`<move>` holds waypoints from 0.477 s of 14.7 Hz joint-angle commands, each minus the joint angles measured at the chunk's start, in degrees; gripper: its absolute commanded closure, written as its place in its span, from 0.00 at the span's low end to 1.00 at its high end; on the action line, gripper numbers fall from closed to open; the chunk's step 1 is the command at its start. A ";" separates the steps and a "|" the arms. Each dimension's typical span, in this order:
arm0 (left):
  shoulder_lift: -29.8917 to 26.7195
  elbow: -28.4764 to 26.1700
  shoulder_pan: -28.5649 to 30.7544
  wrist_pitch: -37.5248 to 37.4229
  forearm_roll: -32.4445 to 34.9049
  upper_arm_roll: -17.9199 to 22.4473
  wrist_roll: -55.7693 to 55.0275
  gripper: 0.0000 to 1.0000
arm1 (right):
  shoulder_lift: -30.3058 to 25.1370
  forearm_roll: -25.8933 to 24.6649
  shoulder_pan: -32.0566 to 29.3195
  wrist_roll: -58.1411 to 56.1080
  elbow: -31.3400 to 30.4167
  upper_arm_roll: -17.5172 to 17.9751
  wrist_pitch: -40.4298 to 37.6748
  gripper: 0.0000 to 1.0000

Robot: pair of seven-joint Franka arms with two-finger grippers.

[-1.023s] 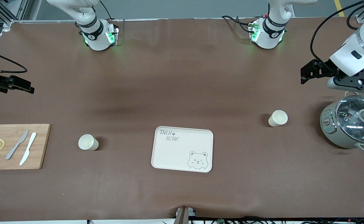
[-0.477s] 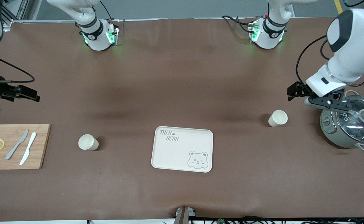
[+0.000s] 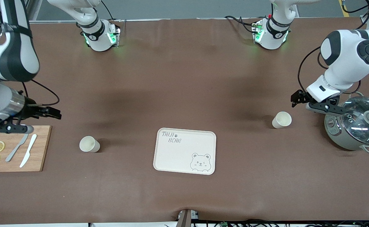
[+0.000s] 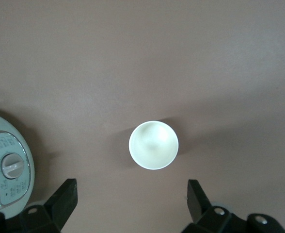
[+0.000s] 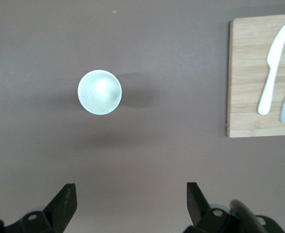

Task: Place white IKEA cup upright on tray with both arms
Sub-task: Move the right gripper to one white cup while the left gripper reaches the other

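Tray (image 3: 184, 151): I see it bare inside; open table on every side.
Cup toward the left arm's end (image 3: 281, 119): upright; clear table all round; the cooker (image 3: 354, 127) is its nearest obstacle, near but apart.
Left gripper (image 3: 298, 98): fingers spread, over bare table beside that cup and the cooker.
Cup toward the right arm's end (image 3: 89, 144): upright; I see free table around it; the cutting board (image 3: 39, 148) with 2 knives (image 3: 22, 149) stands well apart.
Right gripper (image 3: 55, 112): spread, over bare table just by the board's corner.

We see a brown table cover (image 3: 184, 78) with soft shadows under even overhead light, grey floor (image 3: 184, 8) above its top edge, and cables (image 3: 235, 223) below its lower edge.
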 commanded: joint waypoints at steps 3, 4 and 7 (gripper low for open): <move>1.56 -4.95 1.99 8.66 -0.45 -0.30 2.53 0.00 | 8.03 -0.71 0.65 -0.26 0.31 0.06 8.90 0.00; 2.79 -5.65 2.00 10.86 -0.53 -0.30 2.88 0.00 | 9.53 -0.71 1.00 -0.26 0.31 0.06 10.84 0.00; 7.26 -6.44 3.05 16.49 -0.62 -0.30 2.97 0.00 | 12.52 -0.71 1.62 -0.18 0.40 0.06 15.33 0.00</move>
